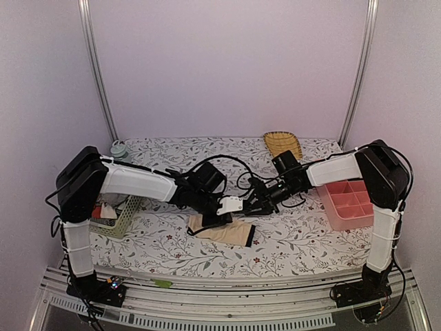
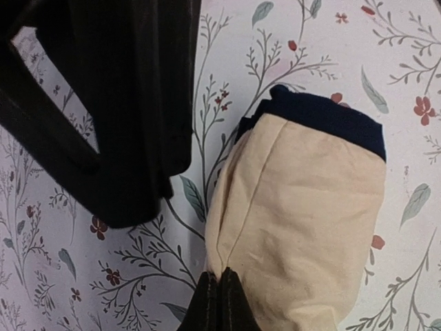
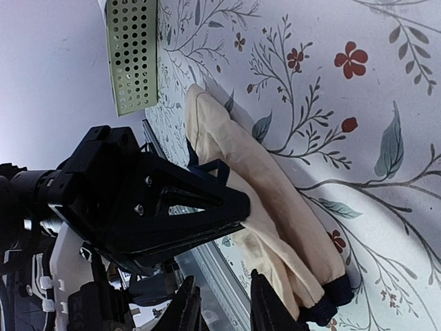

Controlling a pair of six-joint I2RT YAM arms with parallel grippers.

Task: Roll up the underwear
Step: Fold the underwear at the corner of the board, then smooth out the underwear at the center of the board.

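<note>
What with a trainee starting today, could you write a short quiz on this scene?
1. True or false: the beige cloth briefs with black edging lie on the flowered tablecloth, outside the pink plastic divided tray.
2. The left gripper is: A open; B shut; C out of view.
3. Fill in: the green perforated basket stands on the robot's ___ side of the table.
Key: 1 true; 2 B; 3 left.

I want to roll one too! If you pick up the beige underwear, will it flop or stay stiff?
Probably floppy: the beige underwear lies in soft folds and creases. It looks thin and flat on the tablecloth, so likely very light. Pushed on that cloth surface, it would probably bunch up rather than slide.
</note>
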